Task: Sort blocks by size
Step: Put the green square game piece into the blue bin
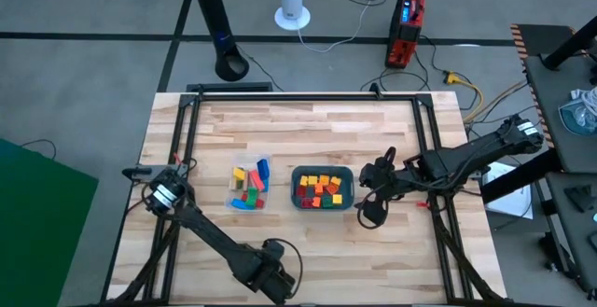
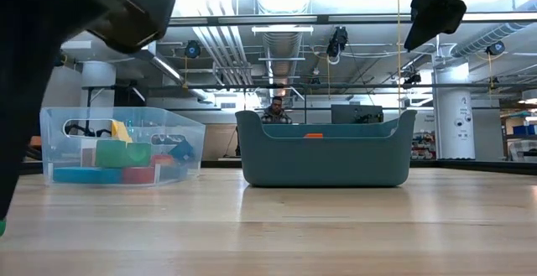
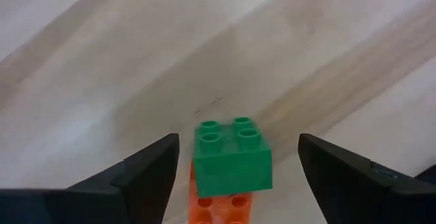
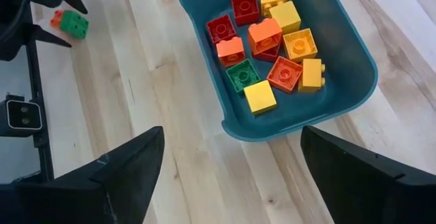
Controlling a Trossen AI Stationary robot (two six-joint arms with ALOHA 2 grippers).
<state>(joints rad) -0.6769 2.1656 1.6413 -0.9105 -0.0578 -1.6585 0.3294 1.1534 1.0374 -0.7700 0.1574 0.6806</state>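
Note:
A green four-stud block (image 3: 231, 159) sits on the bare table with an orange block (image 3: 218, 203) against its near side. My left gripper (image 3: 238, 142) stands open over them near the table's front edge (image 1: 275, 274), one finger on either side and touching neither. The same pair of blocks (image 4: 71, 23) shows in the right wrist view. My right gripper (image 4: 233, 132) hangs open above the table, just right of the teal tray (image 1: 347, 202). The tray holds several short red, orange, yellow and green blocks (image 4: 269, 43).
A clear plastic container (image 1: 250, 186) stands left of the teal tray and holds yellow, blue, red and green blocks (image 2: 122, 154). Bare wood lies around both containers and toward the far edge. A person (image 2: 275, 108) sits in the room beyond the table.

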